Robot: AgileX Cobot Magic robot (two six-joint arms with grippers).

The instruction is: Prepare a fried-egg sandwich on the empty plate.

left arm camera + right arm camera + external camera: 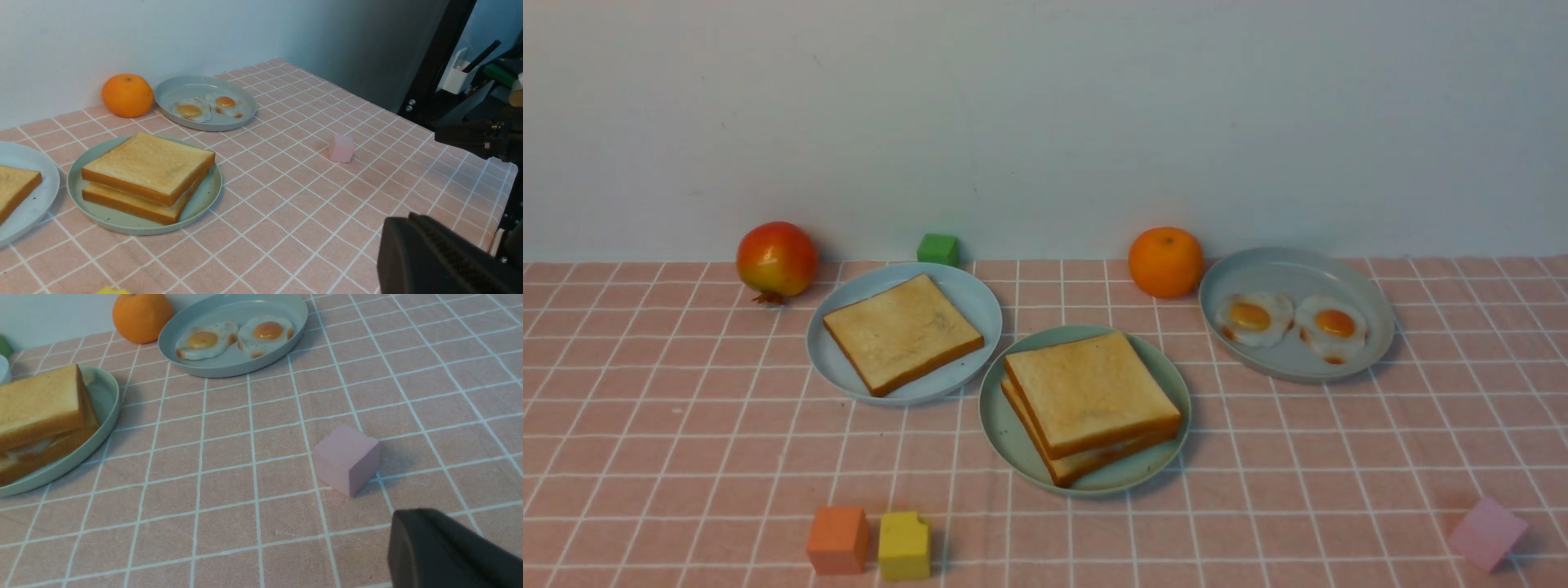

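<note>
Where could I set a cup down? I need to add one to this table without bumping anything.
The open cloth between the mint-green plate and the pink block is bare, as is the left front area beside the orange block. The back middle is crowded: blue plate, sandwich, orange and egg plate sit close together.

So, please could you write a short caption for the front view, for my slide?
Finished fried-egg sandwich on the mint-green plate, between a plate with one toast slice and a plate with two fried eggs.

Pomegranate (777, 259), orange (1165, 261), coloured blocks (837, 540)
</note>
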